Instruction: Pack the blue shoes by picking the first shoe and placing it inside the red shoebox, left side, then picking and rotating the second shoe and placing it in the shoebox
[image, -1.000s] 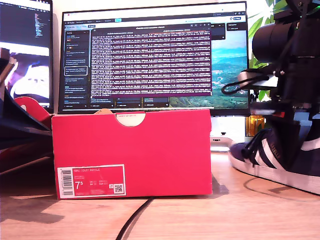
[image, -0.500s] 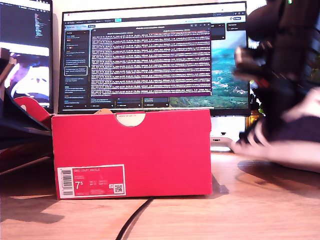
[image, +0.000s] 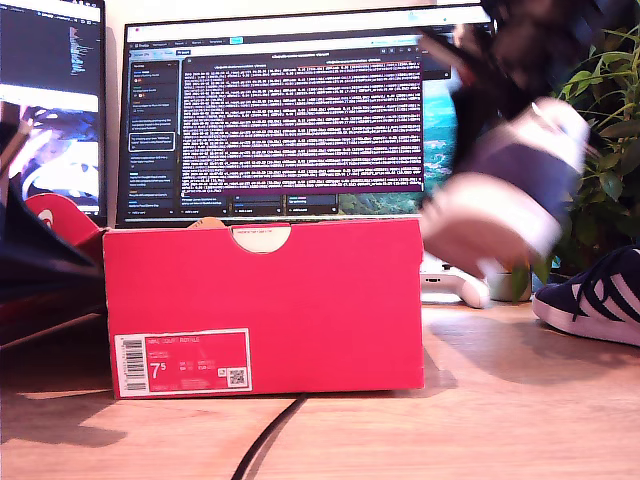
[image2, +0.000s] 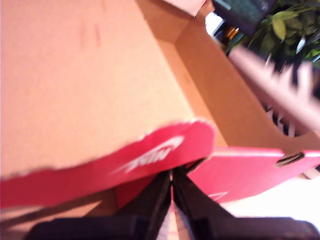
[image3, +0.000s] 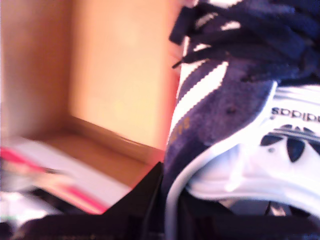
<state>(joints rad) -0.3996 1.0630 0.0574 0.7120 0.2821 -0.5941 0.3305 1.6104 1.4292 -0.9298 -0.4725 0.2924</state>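
Note:
The red shoebox (image: 265, 305) stands on the table at the exterior view's centre-left, and its brown inside (image2: 90, 75) is open. My second gripper (image3: 167, 187) is shut on the heel collar of one blue shoe (image3: 220, 100). That shoe (image: 505, 190) hangs blurred in the air just beyond the box's upper corner on the exterior view's right, sole tilted toward the box. The other blue shoe (image: 598, 295) lies on the table at the exterior view's right edge. My first gripper (image2: 172, 192) is shut on the box's red lid flap (image2: 150, 155).
Two monitors (image: 300, 110) stand behind the box. A black cable (image: 265, 440) runs out from under its front. A green plant (image: 605, 120) and a white controller (image: 455, 283) sit at the exterior view's right. The raised red lid (image: 60, 215) shows at that view's left.
The held shoe has risen off the table and swung toward the exterior view's left, up near the box's top. The other shoe behind it has come into view.

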